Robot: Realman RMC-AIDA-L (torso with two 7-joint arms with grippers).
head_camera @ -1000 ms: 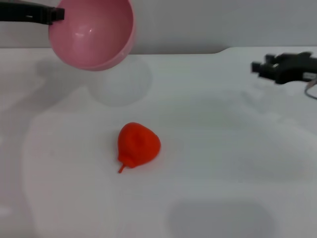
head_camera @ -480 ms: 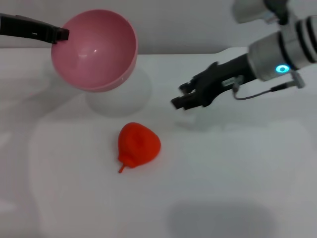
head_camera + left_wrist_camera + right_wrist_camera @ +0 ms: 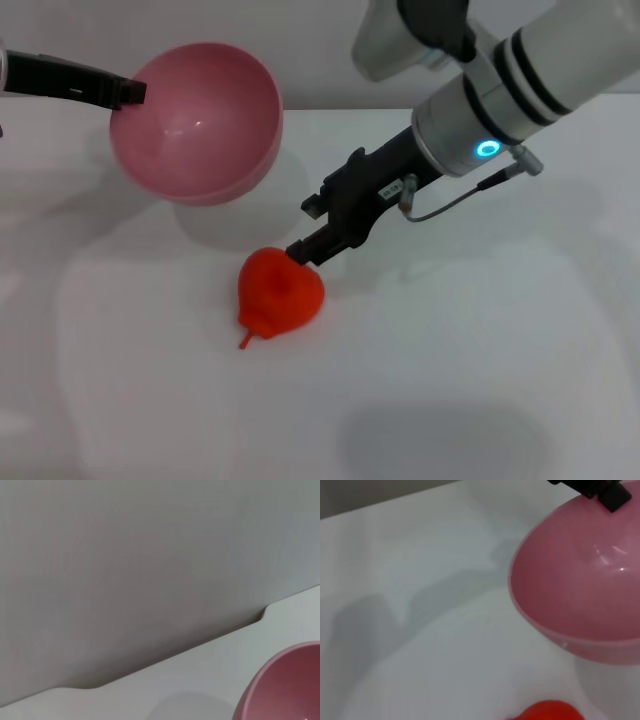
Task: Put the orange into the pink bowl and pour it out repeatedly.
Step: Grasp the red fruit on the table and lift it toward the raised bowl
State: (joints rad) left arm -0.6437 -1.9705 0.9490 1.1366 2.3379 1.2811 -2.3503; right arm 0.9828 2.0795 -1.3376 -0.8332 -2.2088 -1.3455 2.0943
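The orange lies on the white table, knobbed top and stem toward the front left. The pink bowl hangs empty above the table at the back left, tilted with its opening toward me. My left gripper is shut on its rim. My right gripper reaches in from the right, open, its lower fingertip above the orange's back right edge. The right wrist view shows the bowl, the left gripper on its rim and the top of the orange. The left wrist view shows only an edge of the bowl.
A grey wall runs behind the table's far edge. The bowl's shadow falls on the table behind the orange. Bare white surface lies in front of and to the right of the orange.
My right arm swung in from the far right toward the orange. The bowl came down a little and to the right in the left gripper. The orange has not moved.
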